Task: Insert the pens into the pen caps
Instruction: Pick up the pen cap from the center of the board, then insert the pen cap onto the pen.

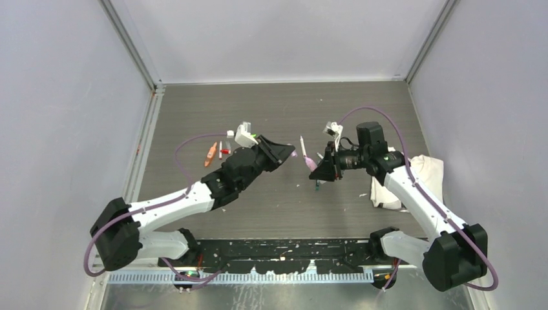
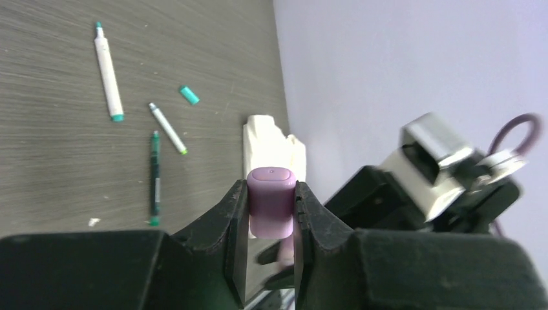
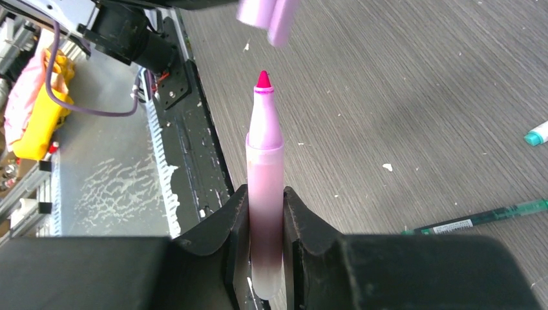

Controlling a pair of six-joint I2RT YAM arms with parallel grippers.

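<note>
With left pincer point(image 2: 270, 195) clamped on purple cap point(image 2: 272, 205), right pincer point(image 3: 265, 201) on pink pen point(image 3: 264, 152), we align tip with mouth, push straight.

Above the pink pen point(image 3: 265, 161), a blurred purple cap point(image 3: 268, 19) is running off the top edge; right of it, a white pen point(image 3: 536, 134) is showing only its teal tip.

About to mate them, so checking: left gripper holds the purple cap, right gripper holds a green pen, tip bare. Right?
Not green: the right wrist view shows the right gripper clamping a pink pen, tip bare. The left gripper does hold the purple cap.
</note>
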